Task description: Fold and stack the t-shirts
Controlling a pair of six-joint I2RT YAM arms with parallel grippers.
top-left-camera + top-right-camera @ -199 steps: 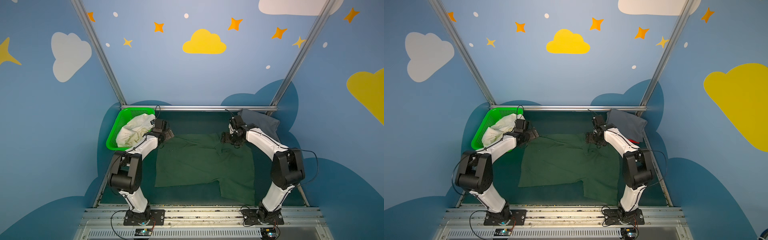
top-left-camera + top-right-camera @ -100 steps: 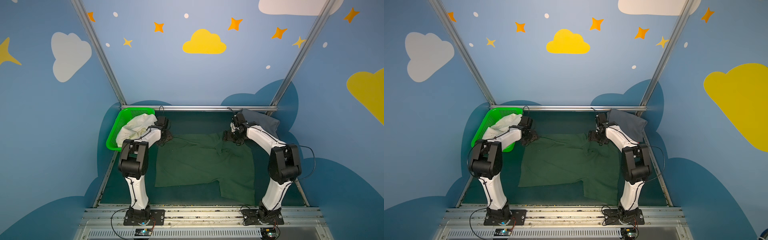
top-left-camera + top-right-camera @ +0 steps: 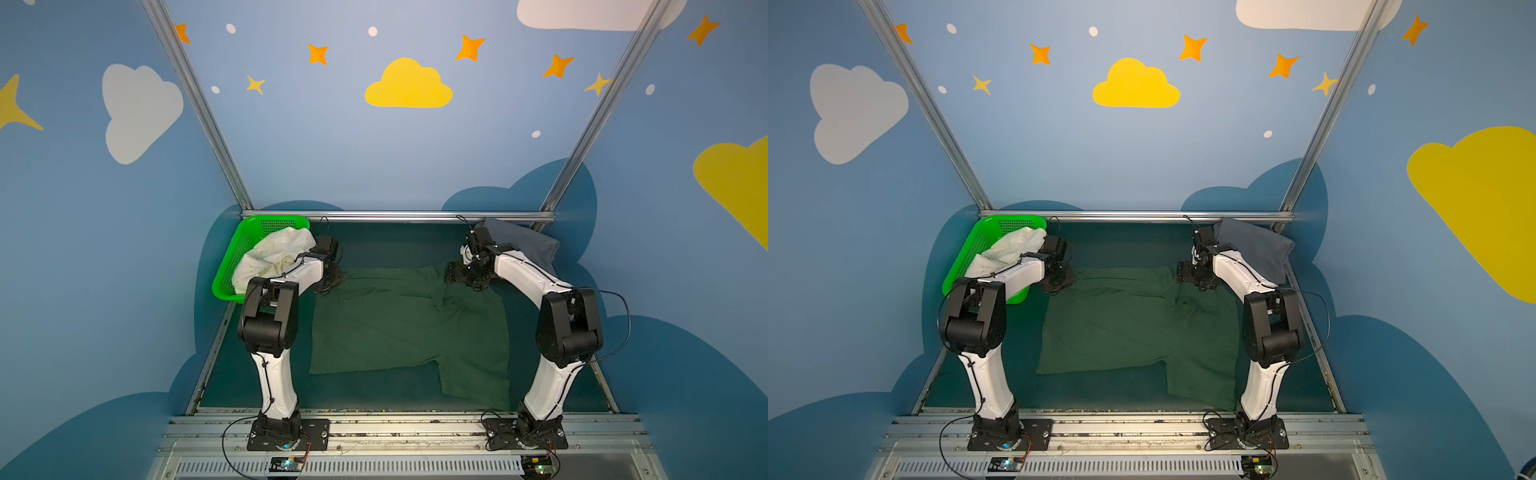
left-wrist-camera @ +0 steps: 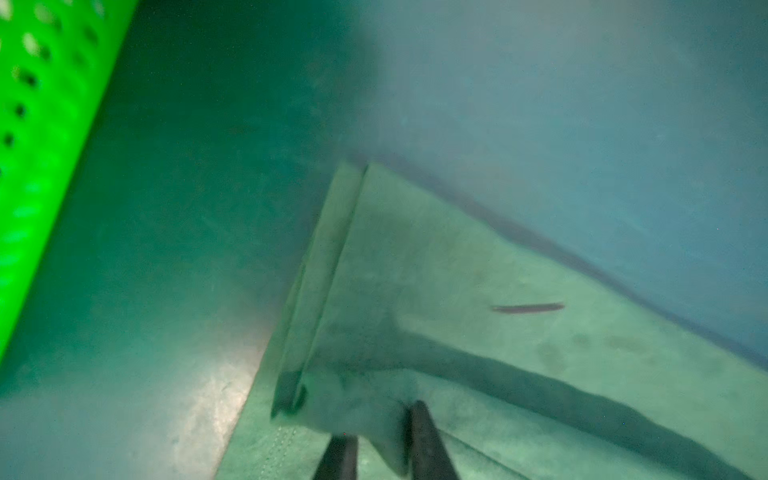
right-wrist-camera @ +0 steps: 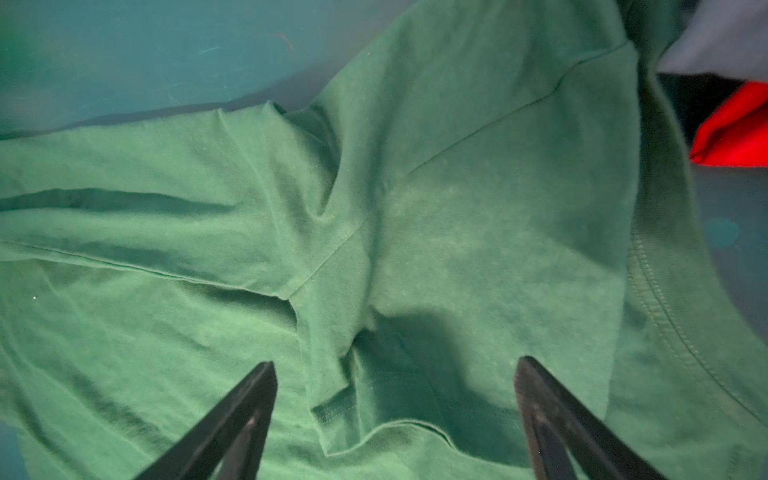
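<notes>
So, quick update: the left claw [image 4: 380,422] is closing down right now. A second back it was gaping wide over the far left corner of the dark green t-shirt [image 3: 409,328]. Now the left wrist view is showing its two fingers [image 4: 424,440] nearly together with a flap of that green cloth between them, so I'm reading it as clenched on the shirt's edge. The left arm has also shifted in slightly, and its elbow is now standing a little closer to the shirt. The right claw [image 5: 395,363] is doing nothing new: it's still spread wide, hanging just over the wrinkled far right shoulder area and gripping nothing.

The shirt itself isn't shifting yet. It's lying mostly flat on the teal surface [image 3: 374,245] between the arms. My guess is one corner is getting secured and the other side still needs grabbing before any fold can start, so we're early on this one. The grey t-shirt [image 3: 519,245] is sitting in the far right corner, with the red t-shirt [image 5: 735,133] peeking out beside it in the right wrist view. The cream-white t-shirt [image 3: 274,257] is waiting in the green basket [image 3: 239,249].

Writing-wise, I'm not seeing any brand, tag or print on any shirt, just painted clouds and stars on the walls.
</notes>
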